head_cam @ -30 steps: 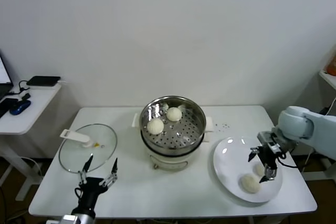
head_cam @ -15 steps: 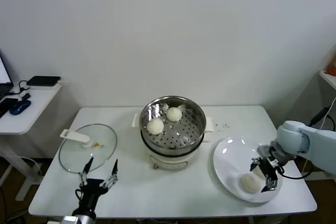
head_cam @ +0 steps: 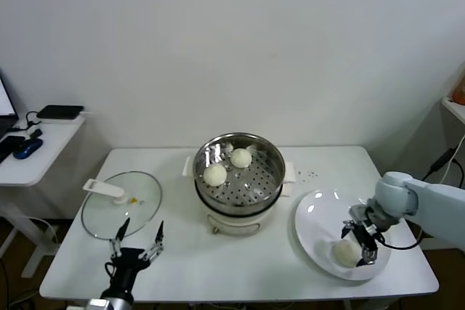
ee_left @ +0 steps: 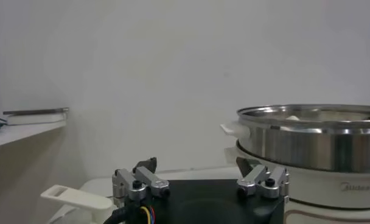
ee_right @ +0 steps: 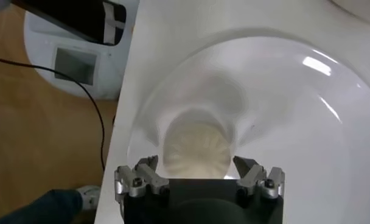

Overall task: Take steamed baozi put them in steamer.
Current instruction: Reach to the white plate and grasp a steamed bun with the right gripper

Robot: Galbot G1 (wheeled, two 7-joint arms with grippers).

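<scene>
Reaching down over the plate (head_cam: 314, 217), the right gripper (head_cam: 360, 239) is set with its fingers spread wide and nothing held; one bun (ee_right: 195, 146) is framed between the fingertips in the right wrist view, not yet clamped. Such a straddle is judged to be the line-up for a pinch on the bun's two sides.

- Baozi: two are lodged in the steamer (head_cam: 240, 168) — one (head_cam: 215, 174) toward the near-left of the perforated floor, one (head_cam: 241, 157) behind it. One bun on the plate (head_cam: 344, 252) is seen just beside the right fingertips; a fourth is thought to lie behind the gripper, but it cannot be made out.
- Steamer: kept uncovered, presumably so buns can be dropped in from above.
- Lid (head_cam: 121, 203): laid flat on the table (head_cam: 240, 266), well clear of the right fingers.
- Left gripper (head_cam: 136, 240): parked above the table's near edge, fingers open and empty, the lid just beyond the tips.

Cross-view notes: the bun's pleated top and its centring between the right fingers are shown only by the right wrist view; the steamer's contents are shown only by the head view; from the left wrist view only the steamer's wall and rim (ee_left: 313, 137) are seen, side-on.
</scene>
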